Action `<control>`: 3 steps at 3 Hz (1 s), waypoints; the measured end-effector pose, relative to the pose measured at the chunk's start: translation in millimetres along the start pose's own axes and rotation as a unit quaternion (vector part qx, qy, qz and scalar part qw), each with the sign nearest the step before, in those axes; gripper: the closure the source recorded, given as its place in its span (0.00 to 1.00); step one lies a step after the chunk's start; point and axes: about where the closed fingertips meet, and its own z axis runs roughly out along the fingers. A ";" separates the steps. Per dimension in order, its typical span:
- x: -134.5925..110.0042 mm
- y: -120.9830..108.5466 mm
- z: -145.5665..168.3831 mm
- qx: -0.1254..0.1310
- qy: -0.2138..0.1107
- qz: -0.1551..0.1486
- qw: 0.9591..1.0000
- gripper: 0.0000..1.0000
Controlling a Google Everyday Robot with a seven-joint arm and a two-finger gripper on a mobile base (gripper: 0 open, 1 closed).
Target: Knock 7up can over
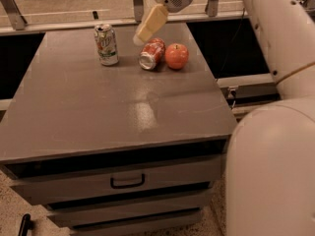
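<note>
Grey and scuffed, the cabinet top (98,112) is filling most of your view, with a drawer handle (127,182) showing below its front edge. Your 7up can (107,44) is standing upright toward 11 o'clock on that top, near the far edge. At its 3 o'clock, across a short gap, an orange-red can (151,53) is lying on its side, and an apple (176,56) is sitting just beside that can, again at 3 o'clock (the two look close to touching). Your gripper (149,24) is hanging tilted just above the orange-red can, at the 7up can's 2 o'clock and apart from it. How wide the gripper is set, you cannot tell from this angle. Your white arm (275,38) is occupying the right side.
</note>
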 end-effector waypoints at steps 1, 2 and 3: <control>-2.2 -16.1 36.2 0.000 -0.024 0.035 0.999 0.00; 4.7 -31.3 59.6 0.015 -0.032 0.077 0.996 0.00; 4.6 -32.2 62.8 0.014 -0.037 0.077 0.996 0.00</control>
